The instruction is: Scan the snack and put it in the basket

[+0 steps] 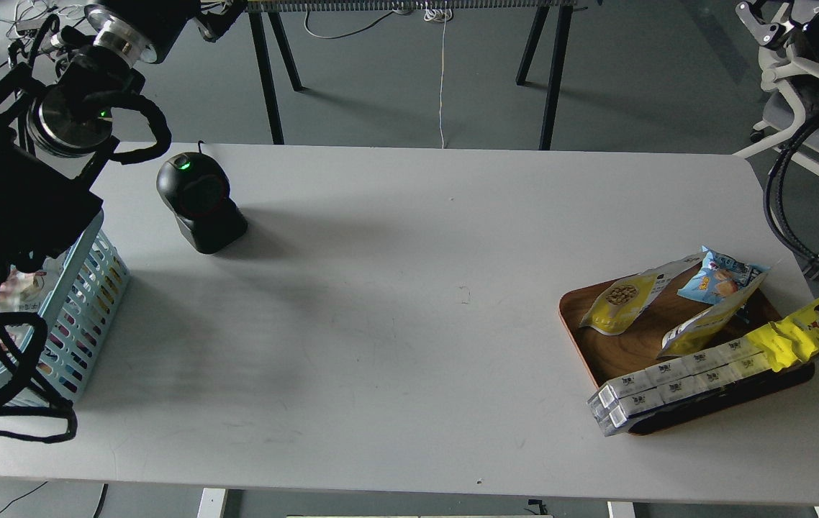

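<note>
The snack (624,296), a yellow and white pouch picturing beige beans, lies at the back left of the brown wooden tray (614,356) at the table's right. The light blue basket (89,302) stands at the left table edge, half hidden by my left arm; something lies inside it. My left gripper (216,17) is high at the top edge, far beyond the basket, dark and mostly cut off. My right gripper (756,16) is at the top right corner, far above the tray, only partly in view. Neither holds anything that I can see.
A black barcode scanner (199,200) with a green light stands at the back left. The tray also holds a blue chip bag (719,277), a second yellow pouch (701,329), a long yellow wrapper with a cartoon face (809,327) and stacked white boxes (668,385).
</note>
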Controlling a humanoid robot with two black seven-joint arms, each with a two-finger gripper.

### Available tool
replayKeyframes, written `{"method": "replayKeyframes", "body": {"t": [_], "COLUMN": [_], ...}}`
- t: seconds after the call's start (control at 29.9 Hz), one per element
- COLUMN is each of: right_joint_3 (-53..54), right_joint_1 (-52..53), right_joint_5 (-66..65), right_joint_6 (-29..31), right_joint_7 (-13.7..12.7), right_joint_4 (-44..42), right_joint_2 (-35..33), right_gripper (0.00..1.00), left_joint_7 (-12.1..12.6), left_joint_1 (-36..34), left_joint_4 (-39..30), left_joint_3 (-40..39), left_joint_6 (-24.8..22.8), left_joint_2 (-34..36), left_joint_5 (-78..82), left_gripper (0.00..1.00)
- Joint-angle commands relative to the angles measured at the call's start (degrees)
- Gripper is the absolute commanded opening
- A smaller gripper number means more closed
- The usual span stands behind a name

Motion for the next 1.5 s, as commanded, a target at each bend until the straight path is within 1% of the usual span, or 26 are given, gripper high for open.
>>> {"method": "replayKeyframes", "body": {"t": [0.0,0.07,0.13,0.2,0.37,0.53,0.64,0.8,0.94,1.04,1.17,1.27,1.34,1.4,1.47], "right_joint_3": [-10.73,-14.52,-17.94,-20.93,-31.21,-38.69,-43.17,-48.8,-52.76,-55.13,-58.21,-63.21,-67.07,-70.77,-72.62], "right_joint_1": [9.09,12.96,17.17,21.39,32.64,41.62,45.57,49.53,51.56,51.65,51.56,51.56,51.21,51.12,50.86], "right_joint_5": [-6.69,-11.18,-16.96,-22.59,-37.8,-53.1,-61.8,-74.45,-84.39,-92.12,-104.95,-116.98,-124.29,-128.78,-130.73], "right_joint_6": [0.0,0.0,0.0,0.0,0.0,0.0,0.0,0.0,0.0,0.0,0.0,-0.05,-5.56,-10.66,-12.79], "right_joint_7": [0.39,1.0,1.09,1.18,4.34,5.22,7.68,9.93,9.93,9.93,9.93,9.93,9.93,9.93,9.93], "right_joint_4": [1.61,3.71,6.87,9.25,17.59,27.53,31.48,39.83,45.2,47.58,51.53,52.77,52.59,52.33,51.8], "right_joint_2": [-2.07,-2.42,-4.34,-4.8,-4.8,-4.27,-2.08,1.08,3.72,4.78,4.78,4.78,4.78,4.61,4.08], "right_gripper": [1.0,0.99,0.99,0.99,0.99,0.99,0.99,0.99,0.99,0.99,0.99,0.98,0.98,0.98,0.98], "left_joint_7": [0.04,-0.05,-0.05,0.03,0.04,0.04,-0.05,-0.4,-0.05,-0.14,-0.32,-0.58,-0.67,-0.67,-0.67], "left_joint_1": [-0.07,-0.07,-0.25,-0.34,-0.25,-0.07,-0.07,-0.07,0.02,0.02,0.1,0.28,0.8,1.24,1.33], "left_joint_4": [-0.26,-0.53,-0.53,-0.53,-0.53,-0.53,-0.53,-0.53,-0.44,-0.35,0.18,0.26,0.35,0.26,0.35], "left_joint_3": [0.09,0.0,0.0,0.09,0.61,0.7,0.7,0.61,0.7,0.61,0.53,0.53,0.53,0.53,0.53], "left_joint_6": [0.0,0.0,0.0,0.0,0.0,0.0,0.0,0.0,0.0,0.0,0.0,0.0,0.0,0.0,0.0], "left_joint_2": [-0.28,-0.2,-0.11,-0.2,-0.46,-0.46,-0.46,-0.37,-0.29,0.15,0.42,0.42,0.42,0.24,0.24], "left_joint_5": [0.0,0.0,0.0,0.0,0.0,0.0,0.0,0.0,0.0,0.0,0.0,0.0,0.0,0.0,0.0], "left_gripper": [1.0,1.0,1.0,1.0,1.0,1.0,1.0,1.0,1.0,1.0,1.0,1.0,1.0,1.0,1.0]}}
